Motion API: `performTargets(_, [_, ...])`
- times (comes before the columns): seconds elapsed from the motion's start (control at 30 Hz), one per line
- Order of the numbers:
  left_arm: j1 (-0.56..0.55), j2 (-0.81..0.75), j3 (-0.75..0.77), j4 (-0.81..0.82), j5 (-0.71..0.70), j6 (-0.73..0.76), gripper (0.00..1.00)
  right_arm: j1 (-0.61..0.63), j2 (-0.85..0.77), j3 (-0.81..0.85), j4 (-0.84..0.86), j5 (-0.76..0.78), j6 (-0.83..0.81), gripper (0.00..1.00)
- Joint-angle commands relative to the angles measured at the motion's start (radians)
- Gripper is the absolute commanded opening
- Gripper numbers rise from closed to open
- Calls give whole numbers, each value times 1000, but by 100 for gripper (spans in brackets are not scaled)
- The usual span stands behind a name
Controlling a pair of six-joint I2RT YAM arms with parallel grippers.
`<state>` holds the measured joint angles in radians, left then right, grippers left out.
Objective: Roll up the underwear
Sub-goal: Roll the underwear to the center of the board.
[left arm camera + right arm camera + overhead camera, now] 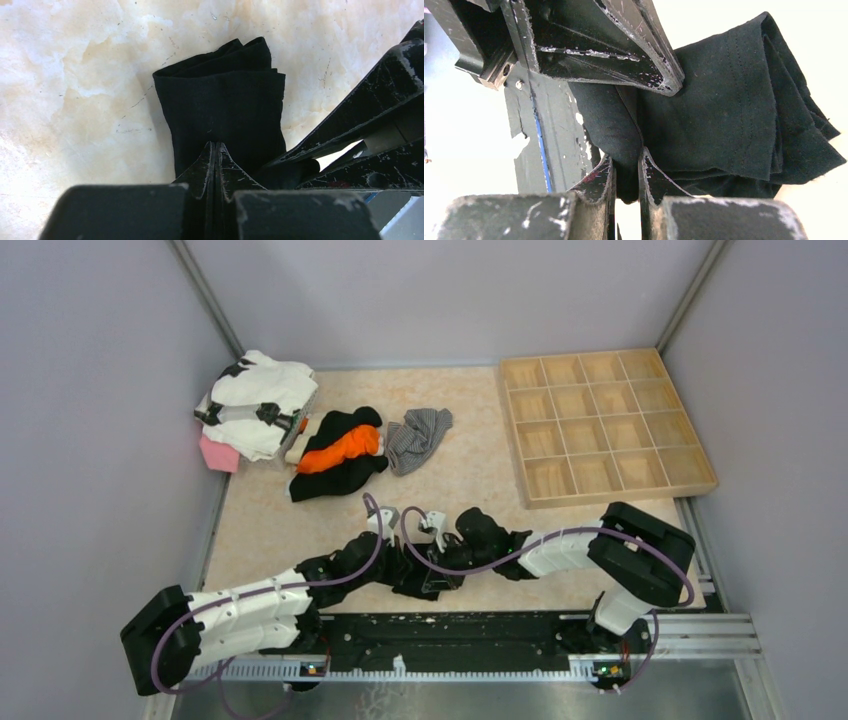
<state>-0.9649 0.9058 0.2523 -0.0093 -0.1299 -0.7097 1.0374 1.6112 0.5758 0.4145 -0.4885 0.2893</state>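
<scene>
Left tool [215, 145] tight together, right tool [626, 156] a sliver apart — both low, nearly tip to tip

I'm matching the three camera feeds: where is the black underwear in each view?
Top external: the black underwear lies low in the centre, near the table's front edge.
Left wrist: it fills the middle, folded, running up from the bottom.
Right wrist: it spreads across the centre and right.
Shared landmark: the pale marbled tabletop beneath it.
</scene>
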Motion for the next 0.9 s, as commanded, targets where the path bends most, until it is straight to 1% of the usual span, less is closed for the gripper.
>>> performTargets(0.0, [-4, -6, -2, -16, -38, -16, 0, -11, 15, -34, -41, 38, 25, 0])
performTargets(0.57, [-5, -56, 51, -85, -93, -21, 0, -42, 32, -2, -174, 137, 103, 0])
performTargets(0.87, [-4, -129, 128, -197, -157, -12, 0, -48, 29, 14, -264, 185, 156, 0])
